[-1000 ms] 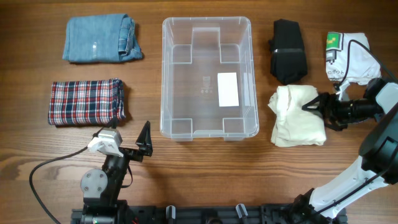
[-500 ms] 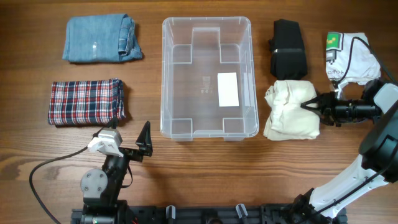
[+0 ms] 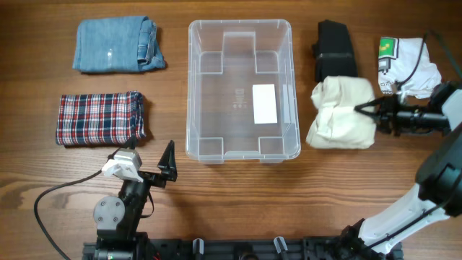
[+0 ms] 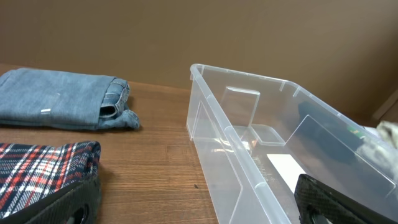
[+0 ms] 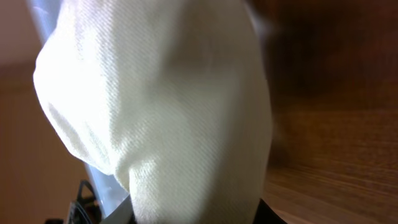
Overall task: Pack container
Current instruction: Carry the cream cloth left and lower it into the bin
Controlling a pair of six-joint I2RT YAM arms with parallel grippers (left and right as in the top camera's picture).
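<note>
Wooden tabletop [image 3: 231, 202]. Left side: folded jeans [image 3: 115, 45] at the back, plaid shirt [image 3: 99, 118] nearer, apart. Right side: black garment [image 3: 336, 45], white printed shirt [image 3: 426, 72], and bunched cream cloth [image 3: 338, 115] against the black garment's near end.

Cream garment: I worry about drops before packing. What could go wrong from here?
The right gripper pinches the cream garment only at its edge, so the bundle could slip or unfold. It is close to the black garment and might drag it. Sagging cloth could catch the rim of the container.
</note>
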